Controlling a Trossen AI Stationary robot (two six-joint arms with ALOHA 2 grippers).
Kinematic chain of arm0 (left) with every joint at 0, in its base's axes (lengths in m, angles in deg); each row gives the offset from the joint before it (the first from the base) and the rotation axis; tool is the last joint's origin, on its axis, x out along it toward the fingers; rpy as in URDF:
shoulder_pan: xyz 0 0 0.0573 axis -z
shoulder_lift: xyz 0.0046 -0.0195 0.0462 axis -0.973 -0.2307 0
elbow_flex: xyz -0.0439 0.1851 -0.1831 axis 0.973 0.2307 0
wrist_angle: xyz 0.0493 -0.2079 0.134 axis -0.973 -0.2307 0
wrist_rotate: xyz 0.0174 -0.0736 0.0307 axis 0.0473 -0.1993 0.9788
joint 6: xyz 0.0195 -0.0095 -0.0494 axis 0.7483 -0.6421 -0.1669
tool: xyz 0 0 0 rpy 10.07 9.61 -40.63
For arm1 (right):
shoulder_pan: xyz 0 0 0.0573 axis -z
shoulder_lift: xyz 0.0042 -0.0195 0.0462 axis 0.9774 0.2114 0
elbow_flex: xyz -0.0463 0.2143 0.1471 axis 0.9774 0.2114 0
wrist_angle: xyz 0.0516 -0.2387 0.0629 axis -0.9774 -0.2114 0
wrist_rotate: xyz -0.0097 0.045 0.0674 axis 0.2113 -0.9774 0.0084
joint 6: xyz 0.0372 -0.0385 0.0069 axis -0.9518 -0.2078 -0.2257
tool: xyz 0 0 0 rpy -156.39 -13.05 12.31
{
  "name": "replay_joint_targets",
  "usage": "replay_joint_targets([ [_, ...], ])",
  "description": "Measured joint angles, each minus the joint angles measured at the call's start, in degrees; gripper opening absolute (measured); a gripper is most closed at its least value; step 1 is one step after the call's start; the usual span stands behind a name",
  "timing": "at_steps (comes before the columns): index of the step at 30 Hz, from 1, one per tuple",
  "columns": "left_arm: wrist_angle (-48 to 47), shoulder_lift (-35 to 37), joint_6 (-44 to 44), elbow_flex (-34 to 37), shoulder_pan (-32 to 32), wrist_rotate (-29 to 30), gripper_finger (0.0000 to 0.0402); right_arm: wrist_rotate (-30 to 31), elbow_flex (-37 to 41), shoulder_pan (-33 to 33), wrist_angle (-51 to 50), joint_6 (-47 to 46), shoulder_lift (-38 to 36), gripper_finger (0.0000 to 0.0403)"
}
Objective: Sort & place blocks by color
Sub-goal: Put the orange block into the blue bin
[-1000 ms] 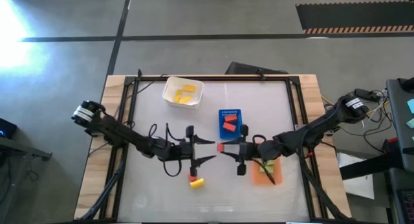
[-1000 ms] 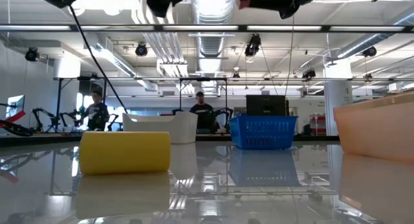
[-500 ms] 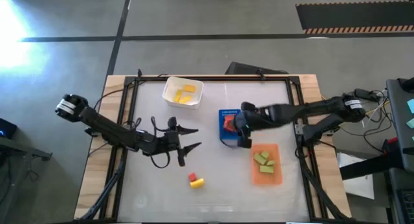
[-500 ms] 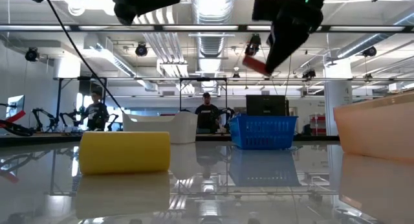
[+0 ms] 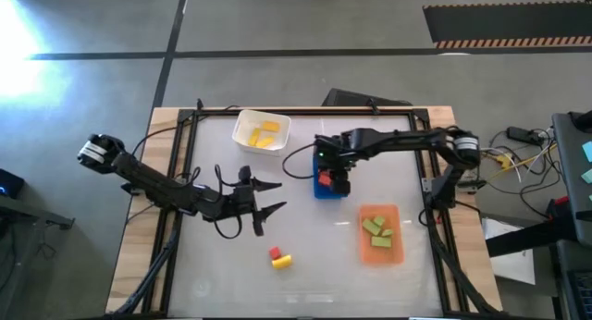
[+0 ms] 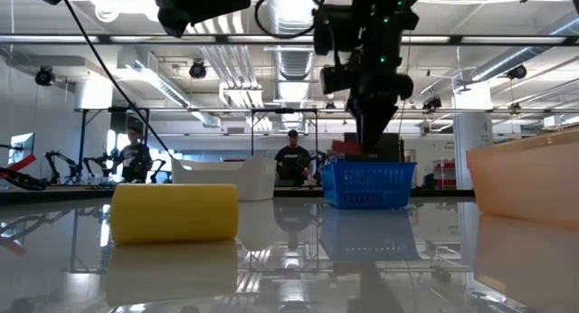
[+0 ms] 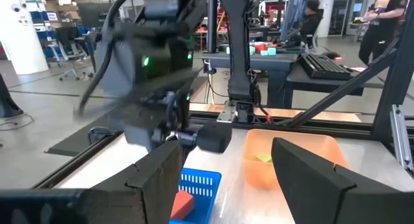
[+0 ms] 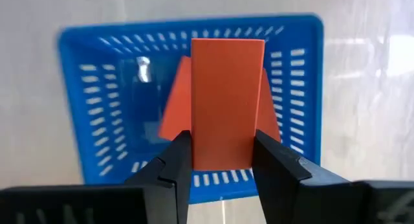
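Note:
My right gripper [image 8: 222,141] hangs over the blue tray [image 8: 84,114], shut on a red block [image 8: 228,88]; another red block [image 8: 173,114] lies in the tray beneath it. From above, this gripper [image 5: 333,175] covers most of the tray [image 5: 317,191]. My left gripper [image 5: 268,198] is open above the middle-left of the table and holds nothing. A red block [image 5: 274,253] and a yellow block [image 5: 283,261] lie side by side on the table near its near edge. Yellow blocks lie in the white tub [image 5: 262,132], green ones in the orange tray [image 5: 380,234]. My right gripper pinches the red block between its two fingers [image 8: 174,159], which lie on two opposite sides of one end [image 8: 223,158]. It comes from above, pointing down. The block is lifted over the tray's inside, and in the low view it [image 6: 347,148] shows at about rim height.
The white tub sits toward the table's far edge. The orange tray lies at the near right, right of the two loose blocks. In the low view the yellow block [image 6: 175,212] is close by, with the blue tray [image 6: 369,184] behind it. People stand in the room beyond.
My right gripper carried the red block from the table's middle toward the far edge, over the blue tray, turned to point down and came down to the rim. My left gripper drew back toward the table's left, still open, then held still.

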Motion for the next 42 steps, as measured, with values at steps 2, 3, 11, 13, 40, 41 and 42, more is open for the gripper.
replay_joint_targets([
  [2, 0.0, 0.0, 0.07, 0.0, 0.0, 0.02, 0.0222, 1.44, -1.1, 0.39, -1.49, 0.45, 1.92, 0.0114],
  [3, 0.0, 0.0, 0.07, 0.0, 0.0, 0.02, 0.0222, 2.12, -1.55, 0.47, -1.8, 0.65, 2.76, 0.0114],
  [11, 0.0, 0.0, 0.16, -0.02, 0.0, 0.04, 0.0222, 4.95, -2.2, 1.09, -1.68, 1.95, 6.17, 0.0114],
  [13, -0.03, 0.0, 0.16, -0.02, 0.0, 0.02, 0.0222, 6.7, -2.19, 1.09, -1.66, 2.08, 6.59, 0.0114],
  [40, -3.83, -0.07, -0.57, -0.07, 3.9, -0.18, 0.0222, 6.84, -0.85, -7.99, -1.28, -9.15, -7.88, 0.0161],
  [41, -4.09, -0.07, -0.6, -0.07, 4.2, -0.2, 0.0222, 6.84, -0.37, -9.24, -0.94, -9.99, -8.93, 0.0158],
  [42, -4.4, -0.07, -0.64, -0.07, 4.52, -0.22, 0.0222, 6.82, 0.14, -10.56, -0.34, -10.8, -9.87, 0.0156],
])
